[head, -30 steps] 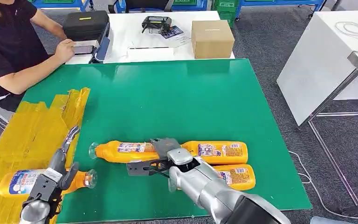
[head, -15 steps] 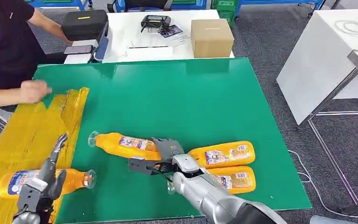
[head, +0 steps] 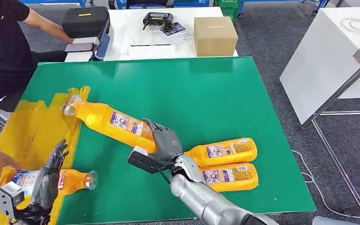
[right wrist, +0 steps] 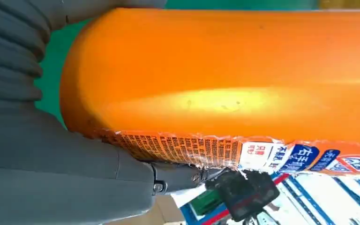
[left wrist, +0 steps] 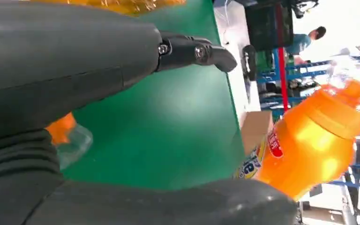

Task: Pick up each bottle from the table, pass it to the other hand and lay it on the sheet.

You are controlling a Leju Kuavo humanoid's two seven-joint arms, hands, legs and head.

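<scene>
My right hand [head: 165, 143] is gripping the orange bottle [head: 110, 123] by its base, above the tabletop [head: 206, 93]. Its long axis is pointing cap-first toward the yellow sheet [head: 28, 136]. My left hand [head: 47, 180] is waiting open, nearer that cap.

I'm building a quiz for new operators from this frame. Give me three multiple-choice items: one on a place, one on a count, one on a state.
1. Where does the bottle by the left hand lie?
A. yellow sheet
B. white table
C. floor

2. How many orange bottles lie untouched on the green mat by the right arm?
A. none
B. two
C. five

3. What is the right hand doing?
A. hanging empty
B. pressing the cardboard box
C. gripping a lifted bottle

Answers:
1 A: the near bottle rests on the sheet's edge.
2 B: a side-by-side pair lies there.
3 C: its fingers wrap the raised bottle.
</scene>
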